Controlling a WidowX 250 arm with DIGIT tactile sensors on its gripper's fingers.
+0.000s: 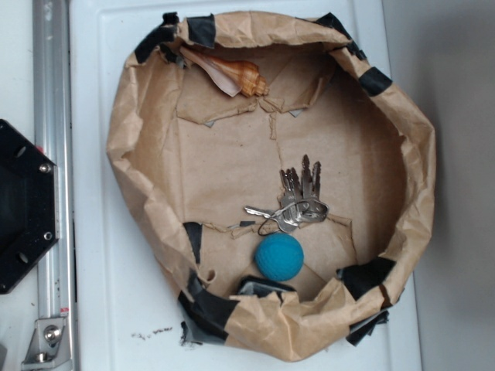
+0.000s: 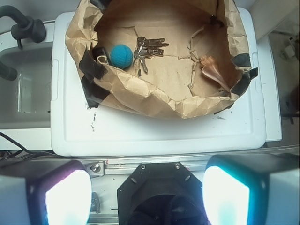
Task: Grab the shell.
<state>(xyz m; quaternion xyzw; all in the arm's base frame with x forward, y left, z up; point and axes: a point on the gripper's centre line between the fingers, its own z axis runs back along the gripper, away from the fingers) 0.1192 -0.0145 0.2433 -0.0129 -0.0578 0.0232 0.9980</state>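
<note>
You are at the very start: nothing is grasped yet, and your gripper (image 2: 140, 197) hangs high above the metal rail, short of the white lid (image 2: 154, 129), well apart from the paper basket (image 2: 140, 96), its 2 fingers (image 2: 63, 197) spread wide with nothing between them. It does not appear in the exterior view at all. The shell (image 1: 230, 75) lies inside the basket on the paper floor, tucked close against the crumpled wall; in the wrist view it sits at the right side of the basket (image 2: 213, 70), with its pointed end aimed toward the rim nearest the camera. It is an elongated spiral, glossy orange-brown on the whorled body, with a pale cream-pink flared lip. The keys (image 1: 298, 197) and the teal ball (image 1: 279, 256) lie together on the opposite side of the basket, well apart from the shell, so they should not get in your way. The next move, as I judge it, is to travel forward and to the right over the basket, line the jaws across the shell's narrow width rather than along its length, then descend past the wall. Watch that wall: the shell rests so near it that 1 finger may catch the paper, and the glossy surface may slip.
</note>
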